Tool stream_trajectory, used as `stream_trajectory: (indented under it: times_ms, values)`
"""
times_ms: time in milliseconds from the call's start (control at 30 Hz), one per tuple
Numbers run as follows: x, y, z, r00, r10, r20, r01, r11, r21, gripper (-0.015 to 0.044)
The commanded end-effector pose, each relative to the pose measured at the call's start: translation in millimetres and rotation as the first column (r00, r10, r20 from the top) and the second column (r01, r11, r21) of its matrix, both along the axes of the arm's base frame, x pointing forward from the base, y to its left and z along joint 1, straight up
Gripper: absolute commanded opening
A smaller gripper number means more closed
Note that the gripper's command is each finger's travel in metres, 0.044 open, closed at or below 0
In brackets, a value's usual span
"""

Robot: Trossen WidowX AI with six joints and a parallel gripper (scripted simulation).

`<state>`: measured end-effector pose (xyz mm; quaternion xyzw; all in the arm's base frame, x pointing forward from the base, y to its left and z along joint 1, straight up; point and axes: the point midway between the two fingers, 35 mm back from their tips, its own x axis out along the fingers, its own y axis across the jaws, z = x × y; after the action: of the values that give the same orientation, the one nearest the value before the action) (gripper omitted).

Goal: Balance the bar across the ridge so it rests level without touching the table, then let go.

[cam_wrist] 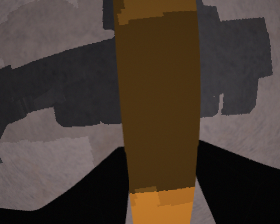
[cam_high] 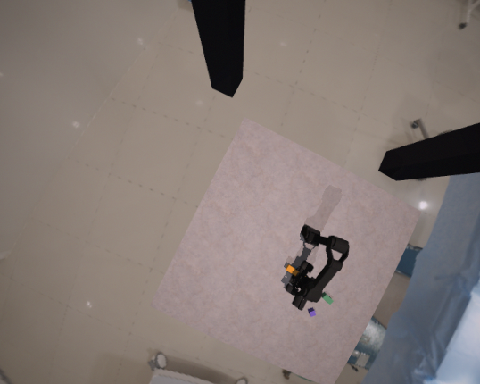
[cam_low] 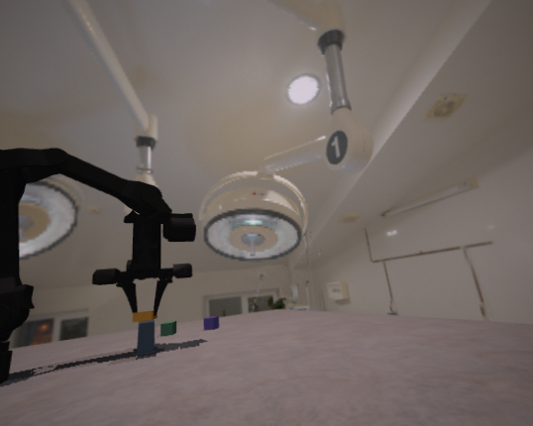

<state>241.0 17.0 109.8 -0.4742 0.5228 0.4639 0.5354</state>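
Observation:
The orange bar (cam_high: pixel 292 270) (cam_low: pixel 140 316) (cam_wrist: pixel 158 75) runs lengthwise through the wrist view and looks about level in the exterior view. My gripper (cam_low: pixel 146 313) (cam_wrist: pixel 159 152) is shut on the bar, with one black finger at each side of it. The blue-grey ridge (cam_low: pixel 146 339) stands upright on the table directly under the bar in the exterior view. The bar's underside is at the ridge's top edge there; whether they touch or a thin gap remains, I cannot tell. The bar is clear of the table. In the wrist view the bar hides the ridge.
A green block (cam_high: pixel 327 298) (cam_low: pixel 168 328) and a purple block (cam_high: pixel 311 312) (cam_low: pixel 211 323) lie on the pinkish table (cam_high: pixel 235 201) (cam_low: pixel 355 367), close to the arm. The arm's dark shadow crosses the table around the ridge.

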Motion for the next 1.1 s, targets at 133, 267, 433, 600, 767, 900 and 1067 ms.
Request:
stream_trajectory:
  times_ms: [133, 267, 433, 600, 767, 900, 1067]
  values:
    - [0.4, 0.2, -0.9, 1.000, -0.002, 0.002, 0.002, 1.000, 0.001, 0.0000]
    - [0.4, 0.2, -1.3, 1.000, -0.002, 0.002, 0.002, 1.000, 0.001, 0.0000]
    - [0.4, 0.3, -1.7, 1.000, -0.002, 0.002, 0.002, 1.000, 0.001, 0.0000]
    - [0.3, 0.3, -2.1, 1.000, -0.002, 0.002, 0.002, 1.000, 0.001, 0.0000]
    - [0.3, 0.2, -2.6, 1.000, -0.002, 0.002, 0.002, 1.000, 0.001, 0.0000]
    - [0.2, 0.2, -2.9, 1.000, -0.002, 0.002, 0.002, 1.000, 0.001, 0.0000]
    - [0.2, 0.2, -3.3, 1.000, -0.002, 0.002, 0.002, 1.000, 0.001, 0.0000]
